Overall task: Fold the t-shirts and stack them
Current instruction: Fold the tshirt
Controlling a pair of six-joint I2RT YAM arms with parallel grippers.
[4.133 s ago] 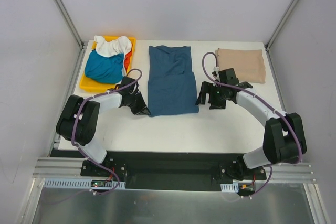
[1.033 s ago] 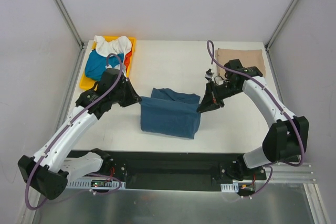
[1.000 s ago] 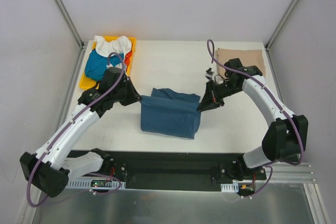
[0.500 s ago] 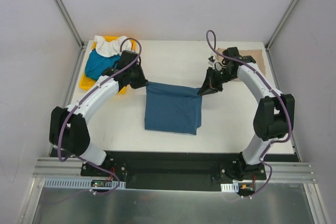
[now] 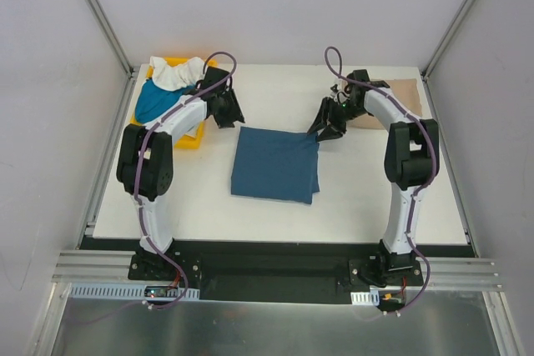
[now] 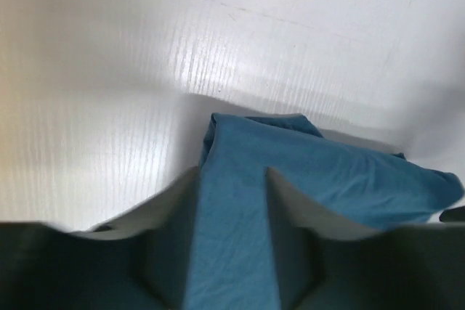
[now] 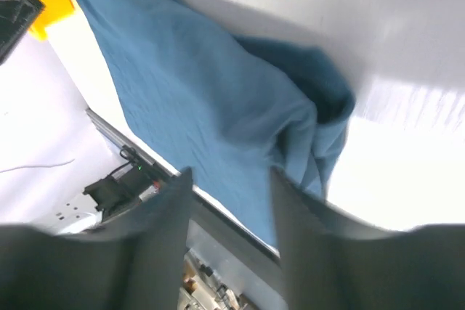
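Now both my jaws stand parted: the left gripper (image 5: 227, 112) sits just off the upper-left corner of the folded navy t-shirt (image 5: 275, 164), and the right gripper (image 5: 326, 128) is at its upper-right corner. The shirt lies flat at mid-frame. I should lift both hands straight up so no finger snags the top layer. The right corner looks bunched and may want smoothing before stacking

**White table with a yellow tray**

A white table (image 5: 275, 97) stands between pale walls (image 5: 284, 6). A yellow plastic tray (image 5: 191, 136) sits at its far left corner. Slanted metal posts (image 5: 100, 14) rise behind, and a metal rail (image 5: 83, 267) runs along the near edge.
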